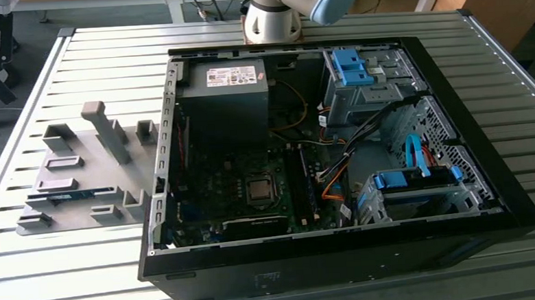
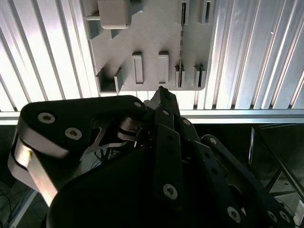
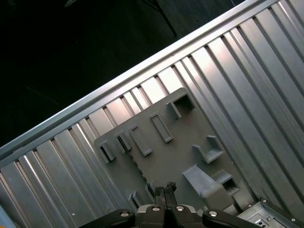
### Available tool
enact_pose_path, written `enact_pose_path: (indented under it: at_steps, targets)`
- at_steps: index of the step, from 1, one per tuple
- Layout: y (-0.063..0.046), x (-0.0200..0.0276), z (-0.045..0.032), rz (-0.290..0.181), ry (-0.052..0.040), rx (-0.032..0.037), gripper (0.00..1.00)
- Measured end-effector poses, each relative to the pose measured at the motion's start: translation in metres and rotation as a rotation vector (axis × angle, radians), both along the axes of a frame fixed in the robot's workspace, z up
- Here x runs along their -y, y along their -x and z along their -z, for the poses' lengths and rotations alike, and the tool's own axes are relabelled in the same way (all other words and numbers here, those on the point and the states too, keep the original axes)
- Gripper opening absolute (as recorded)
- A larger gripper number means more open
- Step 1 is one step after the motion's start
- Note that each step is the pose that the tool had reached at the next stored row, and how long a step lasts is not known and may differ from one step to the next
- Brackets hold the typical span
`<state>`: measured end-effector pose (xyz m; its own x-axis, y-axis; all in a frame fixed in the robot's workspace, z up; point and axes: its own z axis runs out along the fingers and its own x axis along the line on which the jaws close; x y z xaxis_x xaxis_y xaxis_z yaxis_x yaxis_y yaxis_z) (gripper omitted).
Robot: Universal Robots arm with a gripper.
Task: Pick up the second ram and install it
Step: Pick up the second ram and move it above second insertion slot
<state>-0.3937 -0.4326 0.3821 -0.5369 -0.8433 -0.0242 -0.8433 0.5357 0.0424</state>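
**Gripper poised over the parts tray, blue stick not yet lifted**

The second ram stands on its edge in a slot of the grey holder tray, which sits on the slatted table at the exterior view's left of the open computer case. In the second wrist view it is a thin dark line between the tray's posts. The gripper hangs above the tray's edge, clear of the stick. Its fingers are drawn together with nothing between them, as the first wrist view also shows.

The risk I see is the narrow target. The stick offers only a slim edge, so a slightly off-line descent could strike the tray's posts or pinch the board at an angle and leave it crooked. Inside the case, orange and black cables run just beside the memory slots and could snag or block a tilted board.

A white label sits on the power supply, but I cannot read its print from here.
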Motion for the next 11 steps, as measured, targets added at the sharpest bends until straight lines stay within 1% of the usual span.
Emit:
enact_pose_path:
  at_steps: [7, 11]
  targets:
    - [0.0000, 0.0000, 0.0000, -0.002, 0.0000, 0.0001, 0.11]
    - [0.0000, 0.0000, 0.0000, -0.011, 0.0000, 0.0001, 0.11]
